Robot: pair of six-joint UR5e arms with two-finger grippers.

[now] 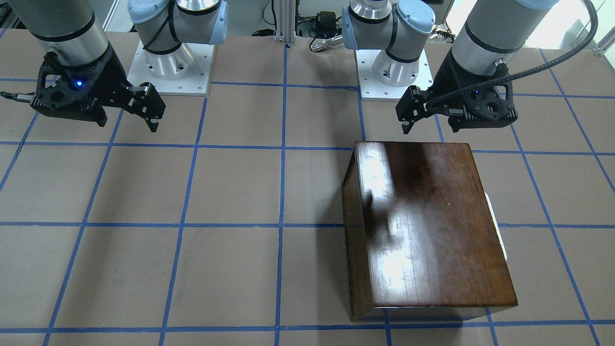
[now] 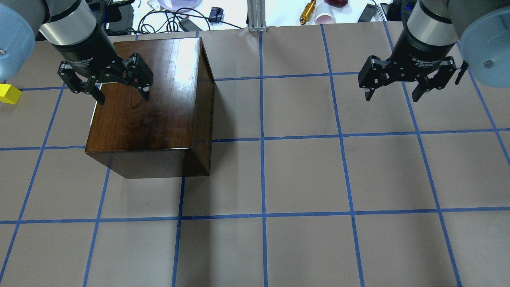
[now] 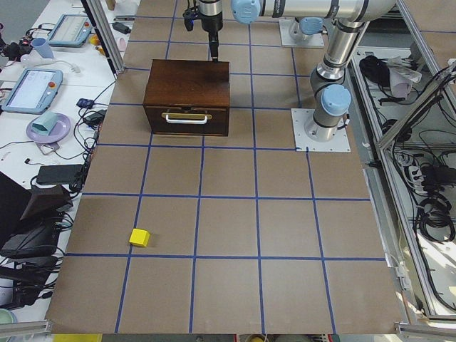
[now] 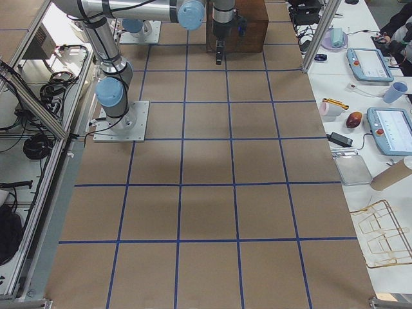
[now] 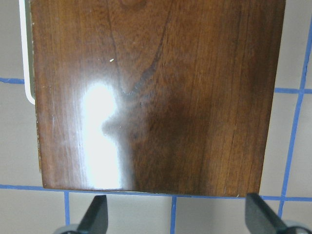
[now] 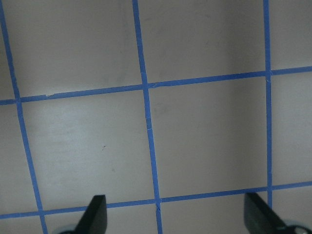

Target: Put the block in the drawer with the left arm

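The small yellow block (image 2: 8,95) lies on the table at the far left edge of the overhead view, left of the cabinet; in the exterior left view the block (image 3: 140,237) sits well in front of the drawer side. The glossy dark-brown cabinet (image 2: 151,103) has its drawer front (image 3: 187,121) shut, with the white handle (image 3: 187,117) on it. My left gripper (image 2: 121,93) hangs open and empty above the cabinet top (image 5: 156,97). My right gripper (image 2: 392,95) is open and empty above bare table (image 6: 156,122).
Brown table paper with a blue tape grid (image 2: 263,139). Both arm bases (image 1: 168,62) stand at the robot side. Cables, cups and tablets (image 3: 32,85) lie on side benches beyond the table edges. The cabinet's handle edge (image 1: 497,226) faces the robot's left end.
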